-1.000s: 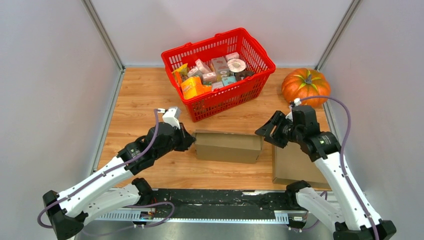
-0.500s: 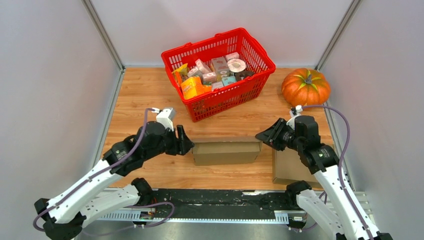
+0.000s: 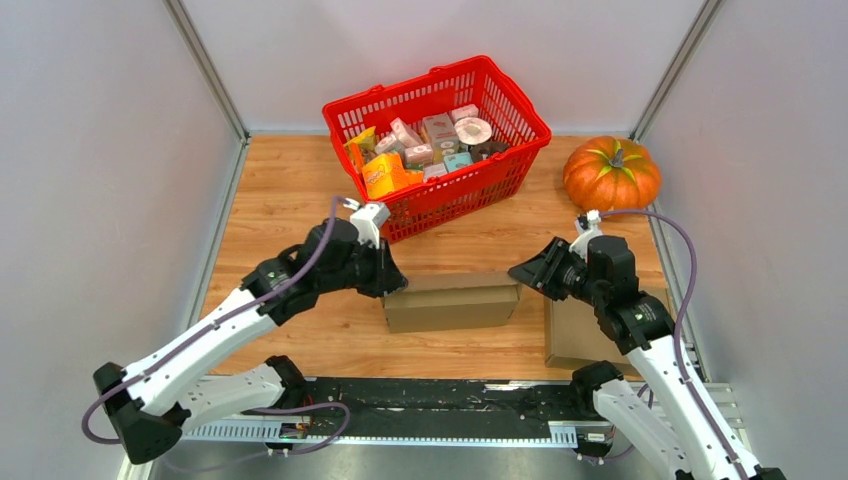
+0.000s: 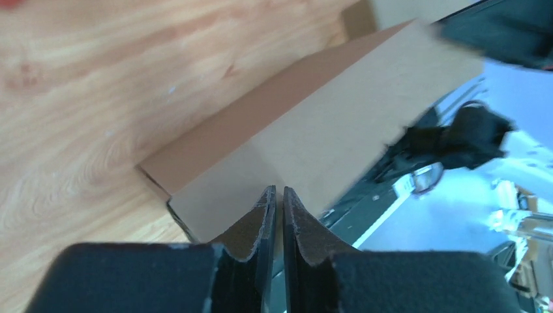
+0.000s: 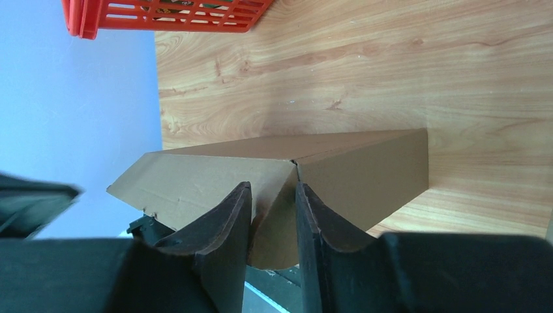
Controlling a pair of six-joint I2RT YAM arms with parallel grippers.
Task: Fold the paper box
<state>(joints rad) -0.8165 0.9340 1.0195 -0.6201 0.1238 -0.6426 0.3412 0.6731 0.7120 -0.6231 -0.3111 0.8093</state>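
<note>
Paper box point(image 3: 452, 301) lies on wooden tabletop point(image 3: 290, 190) between grey walls point(image 3: 100, 150). Left gripper point(image 4: 276, 190): nearly closed, grip undeterminable. Right gripper point(image 5: 272, 185): jaws parted at box end.

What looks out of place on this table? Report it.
Nothing is spilled or damaged. The paper box has its right end at the right fingers. The red basket sits skewed to the table edges.

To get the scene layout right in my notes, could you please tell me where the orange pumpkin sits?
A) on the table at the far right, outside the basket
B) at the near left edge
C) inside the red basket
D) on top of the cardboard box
A: the pumpkin rests on the wooden table, right of the red basket.
</note>
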